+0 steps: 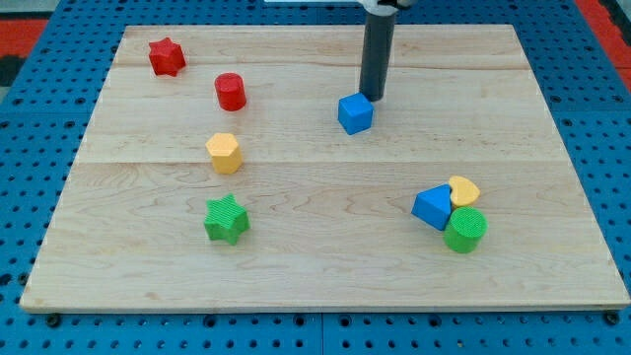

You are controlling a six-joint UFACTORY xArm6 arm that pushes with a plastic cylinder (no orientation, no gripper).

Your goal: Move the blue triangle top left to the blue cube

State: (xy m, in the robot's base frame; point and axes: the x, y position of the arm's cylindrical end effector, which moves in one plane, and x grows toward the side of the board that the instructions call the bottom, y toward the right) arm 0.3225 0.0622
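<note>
While my tip (373, 97) touches one blue cube (355, 113), one blue triangle (432, 207) lies apart.

Pale wood-grain board (325, 276) sitting on a blue pegboard table (30, 148) dotted with holes. Blocks: red star (167, 56), red cylinder (230, 91), yellow hexagon (224, 153), green star (226, 219), blue cube (355, 113), blue triangle (432, 207), yellow heart-ish piece (463, 189), ridged green cylinder (464, 230). The rod is dark grey down to the tip (371, 98).
</note>
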